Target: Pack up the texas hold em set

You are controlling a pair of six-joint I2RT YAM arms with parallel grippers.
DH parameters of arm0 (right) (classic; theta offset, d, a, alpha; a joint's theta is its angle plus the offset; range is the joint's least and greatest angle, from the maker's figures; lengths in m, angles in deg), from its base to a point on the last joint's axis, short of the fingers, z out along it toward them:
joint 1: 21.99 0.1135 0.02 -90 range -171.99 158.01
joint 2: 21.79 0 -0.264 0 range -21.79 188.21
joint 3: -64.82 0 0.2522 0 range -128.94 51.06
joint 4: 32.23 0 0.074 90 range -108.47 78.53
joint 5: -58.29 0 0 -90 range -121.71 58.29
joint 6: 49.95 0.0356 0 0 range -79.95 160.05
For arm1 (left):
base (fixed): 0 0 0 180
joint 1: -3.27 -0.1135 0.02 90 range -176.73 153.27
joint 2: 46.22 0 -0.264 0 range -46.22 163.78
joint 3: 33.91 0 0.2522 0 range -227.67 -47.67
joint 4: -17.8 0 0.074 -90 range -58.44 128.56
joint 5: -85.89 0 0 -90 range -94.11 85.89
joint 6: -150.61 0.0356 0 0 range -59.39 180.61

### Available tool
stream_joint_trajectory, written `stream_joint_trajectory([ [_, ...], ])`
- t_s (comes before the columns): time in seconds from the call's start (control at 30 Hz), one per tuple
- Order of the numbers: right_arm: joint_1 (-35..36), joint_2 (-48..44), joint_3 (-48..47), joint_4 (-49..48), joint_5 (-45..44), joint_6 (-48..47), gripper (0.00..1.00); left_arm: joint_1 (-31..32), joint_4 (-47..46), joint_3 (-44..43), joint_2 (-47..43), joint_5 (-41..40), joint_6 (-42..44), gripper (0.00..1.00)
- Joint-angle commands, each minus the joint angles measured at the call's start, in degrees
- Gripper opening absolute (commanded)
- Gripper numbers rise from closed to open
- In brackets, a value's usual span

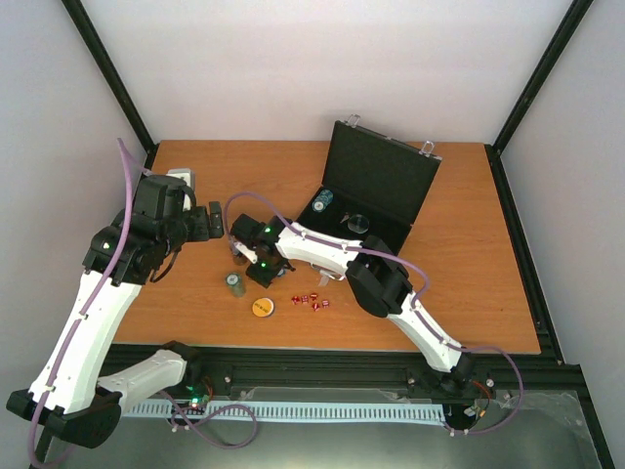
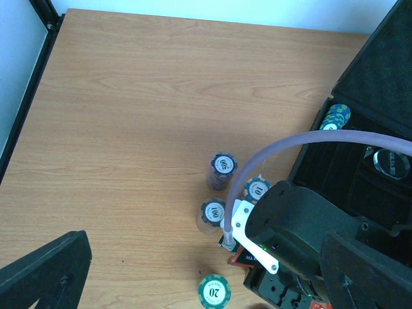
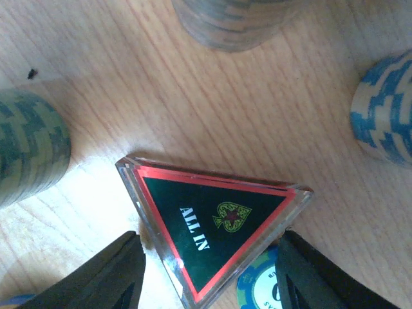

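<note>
Where the set is to be packed, the table (image 1: pixel 195 171) is taken as the work surface, and the black case (image 1: pixel 386 176) stands open at its rear right with the lid raised; some blue chips (image 2: pixel 336 117) and a clear disc (image 2: pixel 391 162) are already lodged in its tray. The left gripper (image 1: pixel 219 223) is held fully spread above the wood to the left of the pieces, with nothing in it. The right gripper (image 3: pixel 209 257) is lowered over the triangle (image 3: pixel 215 222), one finger at each side of it. Whether the pads are pressing on it cannot be determined from the views. Four loose chip stacks (image 2: pixel 223 168) are grouped around this spot, close to the triangle but apart from it. The triangle, marked ALL IN, lies flat on the wood and appears to be a rigid, light, clear plastic slab with smooth bevelled edges. It is therefore judged slippery and low in profile, and because its sides are not parallel it may be squeezed out sideways. Hold is best taken low, across the slanted edges near the middle, with moderate force. The orange disc (image 1: pixel 263 307) and the small red dice (image 1: pixel 311 300) remain on the table nearer the arm bases.
</note>
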Motion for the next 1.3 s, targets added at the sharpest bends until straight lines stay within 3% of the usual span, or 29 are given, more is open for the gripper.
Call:
stream_joint_trajectory([
  [0.0, 0.5, 1.7, 0.3, 1.6, -0.4, -0.3, 0.56, -0.1, -0.7, -0.4, 0.1, -0.4, -0.1, 1.0],
  [0.63, 0.2, -6.7, -3.6, 3.3, -3.2, 1.8, 0.53, -0.1, -1.3, -0.1, 0.3, 0.0, 0.1, 1.0],
  [0.7, 0.0, -7.1, -3.2, 3.3, -2.6, 1.7, 0.62, -0.1, -1.4, -0.1, 0.1, 0.0, 0.2, 1.0],
  [0.9, -0.2, -4.5, -4.5, 2.8, 0.2, -0.8, 0.99, -0.1, -1.3, 0.0, 0.2, 0.1, 0.2, 1.0],
  [1.27, -1.9, 4.1, -12.5, 8.1, 0.8, 0.0, 1.0, -0.1, -1.0, -0.2, 0.4, -0.4, 0.3, 1.0],
])
